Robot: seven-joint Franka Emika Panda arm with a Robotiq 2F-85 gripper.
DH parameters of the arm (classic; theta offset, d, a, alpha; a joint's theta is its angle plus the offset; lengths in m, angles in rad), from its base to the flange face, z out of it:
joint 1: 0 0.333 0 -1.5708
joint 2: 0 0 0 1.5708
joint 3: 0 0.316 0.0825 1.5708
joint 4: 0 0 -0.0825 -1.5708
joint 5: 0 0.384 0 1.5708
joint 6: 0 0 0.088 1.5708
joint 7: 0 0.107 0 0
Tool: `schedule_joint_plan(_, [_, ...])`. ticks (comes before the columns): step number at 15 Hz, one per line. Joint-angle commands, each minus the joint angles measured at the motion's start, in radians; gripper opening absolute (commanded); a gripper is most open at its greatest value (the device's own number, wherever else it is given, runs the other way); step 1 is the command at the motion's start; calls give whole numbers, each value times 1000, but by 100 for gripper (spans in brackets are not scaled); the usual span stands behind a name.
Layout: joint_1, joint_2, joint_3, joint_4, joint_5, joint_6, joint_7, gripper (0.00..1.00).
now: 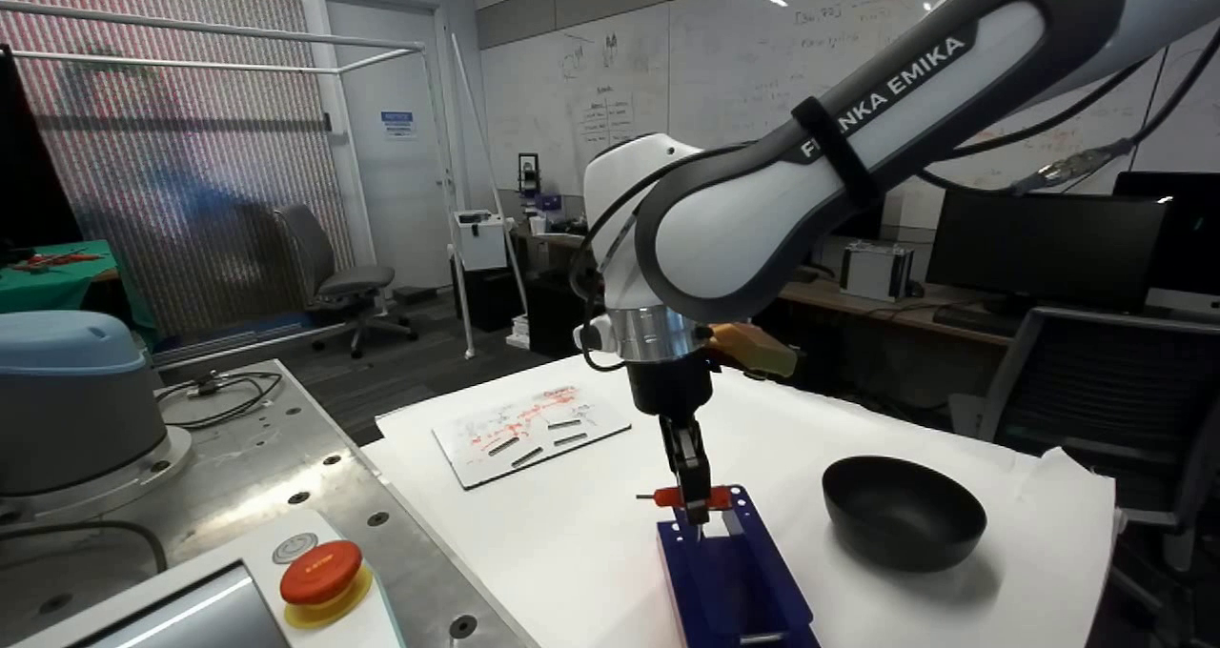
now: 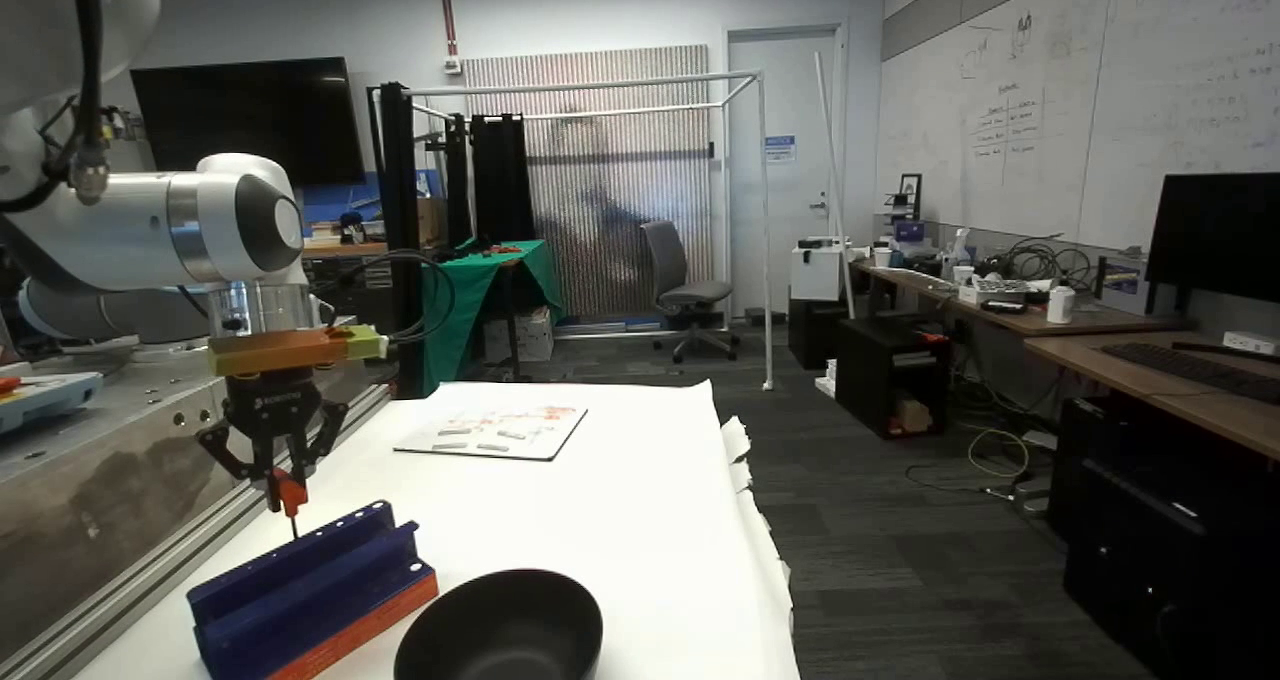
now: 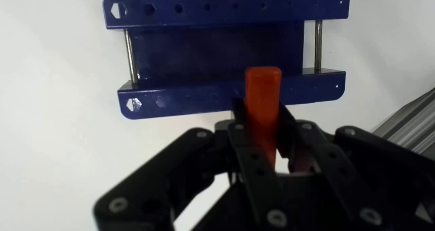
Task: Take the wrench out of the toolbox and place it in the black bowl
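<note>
Black two-fingered end effector (image 1: 698, 509) grips slim red-handled wrench (image 1: 671, 497), crosswise to the nearby rectangular blue toolbox (image 1: 773, 558); in an exterior view, the round matte-black bowl (image 1: 904, 515) lies rightward, lower right of frame.

Small whiteboard (image 1: 529, 430) marked in red, flat on white sheeting (image 1: 553, 534) (four short dark bars (image 1: 570, 439) lying on top); farther back, grey swivel chair (image 2: 695, 292) near a ribbed panel (image 2: 590, 200), green cloth (image 2: 470, 285), and door (image 2: 785, 210) bearing a blue notice (image 2: 780, 148).
</note>
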Motion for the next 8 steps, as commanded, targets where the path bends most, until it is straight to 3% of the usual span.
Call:
schedule_joint_plan(1, [4, -20, 6, 12, -8, -27, 30, 15])
schedule_joint_plan(8, [22, -142, 19, 12, -24, -109, 43, 15])
